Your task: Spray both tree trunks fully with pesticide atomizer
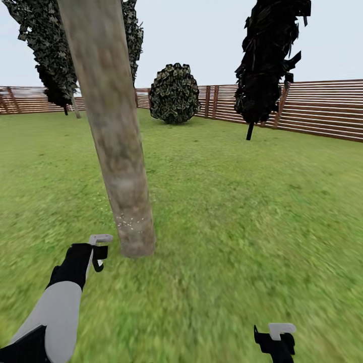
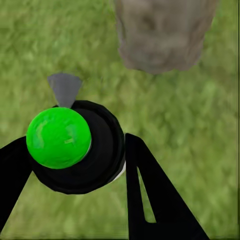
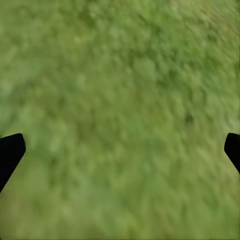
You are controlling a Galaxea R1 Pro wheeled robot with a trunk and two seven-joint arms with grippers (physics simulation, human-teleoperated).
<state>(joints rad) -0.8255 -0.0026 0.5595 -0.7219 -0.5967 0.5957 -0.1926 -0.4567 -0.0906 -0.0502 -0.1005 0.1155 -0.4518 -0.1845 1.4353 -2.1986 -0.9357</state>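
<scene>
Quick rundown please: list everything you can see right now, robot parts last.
tree trunk: 1, mottled beige-grey, leaning, just ahead of the left arm
pesticide: sparse white specks, low on the trunk
atomizer: 1, black with green top, between the left fingers
dark narrow trees: 2, along the fence
round shrub: 1, dark green, far centre
fence: brown slats, around the lawn
lawn: green
left gripper: shut on atomizer
right gripper: open over grass

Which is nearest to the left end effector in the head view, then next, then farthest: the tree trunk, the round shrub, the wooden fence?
From the left end effector:
1. Tree trunk, just ahead, to its right.
2. Round shrub, far across the lawn.
3. Wooden fence, behind the shrub, along the garden's edge.
</scene>
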